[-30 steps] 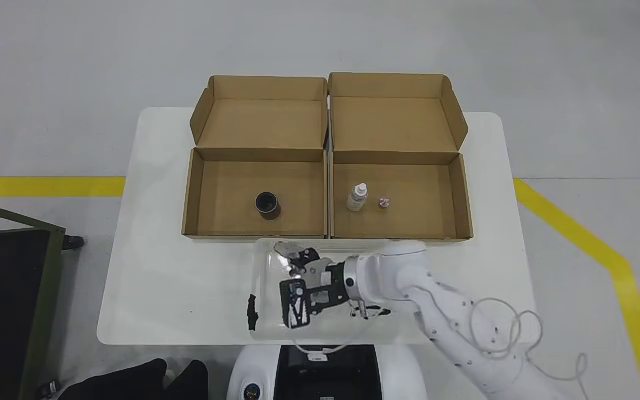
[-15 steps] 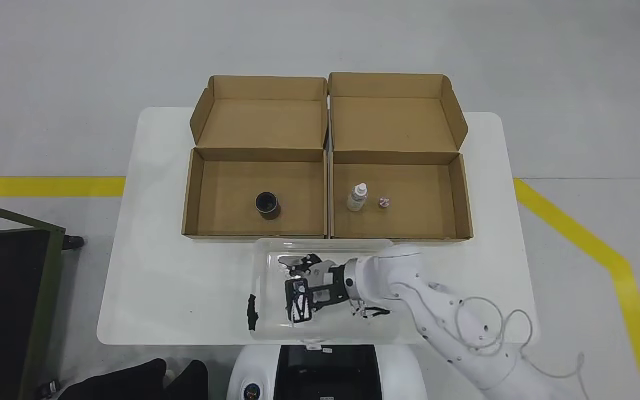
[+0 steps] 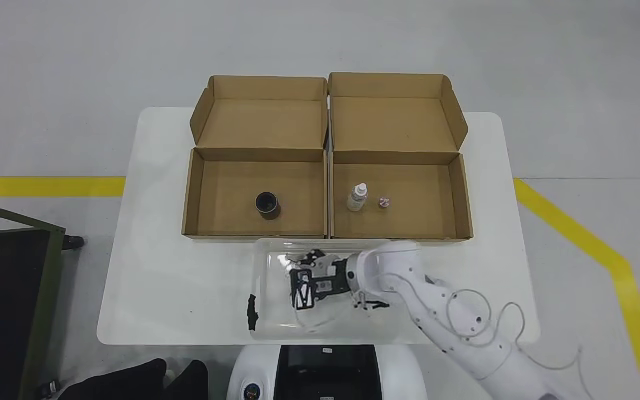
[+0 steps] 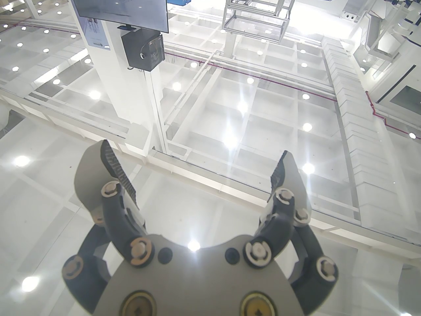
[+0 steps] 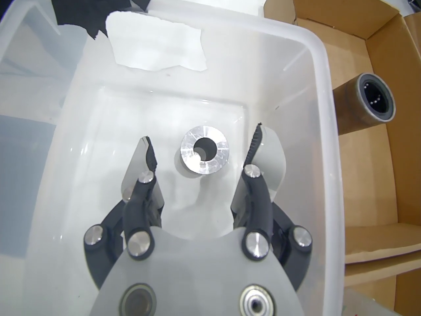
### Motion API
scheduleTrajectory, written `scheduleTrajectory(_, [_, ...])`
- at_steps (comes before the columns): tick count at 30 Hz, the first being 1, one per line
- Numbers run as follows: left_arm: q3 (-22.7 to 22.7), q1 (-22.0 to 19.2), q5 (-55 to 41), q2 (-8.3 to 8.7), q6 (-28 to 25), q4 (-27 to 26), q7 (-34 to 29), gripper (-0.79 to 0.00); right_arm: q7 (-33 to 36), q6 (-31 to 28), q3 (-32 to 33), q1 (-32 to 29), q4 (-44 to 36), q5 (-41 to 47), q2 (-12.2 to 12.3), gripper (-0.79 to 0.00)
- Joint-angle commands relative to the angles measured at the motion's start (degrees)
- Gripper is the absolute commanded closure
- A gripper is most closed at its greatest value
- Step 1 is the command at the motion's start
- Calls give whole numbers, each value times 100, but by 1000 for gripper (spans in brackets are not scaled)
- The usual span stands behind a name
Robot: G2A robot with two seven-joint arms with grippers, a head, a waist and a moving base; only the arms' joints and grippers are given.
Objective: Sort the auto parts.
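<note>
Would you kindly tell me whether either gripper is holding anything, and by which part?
Nothing is held. The right gripper is open around the metal ring, not touching it; the left gripper is open and empty.

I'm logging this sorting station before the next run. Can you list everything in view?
table: 1, white, under everything
left box: 1, brown cardboard, open, far side of the table
right box: 1, brown cardboard, open, beside the left box
bearing: 1, black cylinder, in the left box
bottle: 1, white, in the right box
small part: 1, pinkish, beside the bottle, apart from it
bin: 1, clear plastic, in front of the boxes
metal ring: 1, silver, on the bin's floor
tape: black, torn, on the bin's corner
right gripper: open, in the bin, astride the ring
left gripper: open, empty, pointing at the ceiling
</note>
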Motion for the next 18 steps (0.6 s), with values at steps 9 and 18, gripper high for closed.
scheduleTrajectory(9, [0,0,0,0,0,0,0,-785,-224,96,-177,164,303,-14,-70,-363])
scheduleTrajectory(18, [0,0,0,0,0,0,0,-785,-345,-71,-57,264,381,122,-51,0])
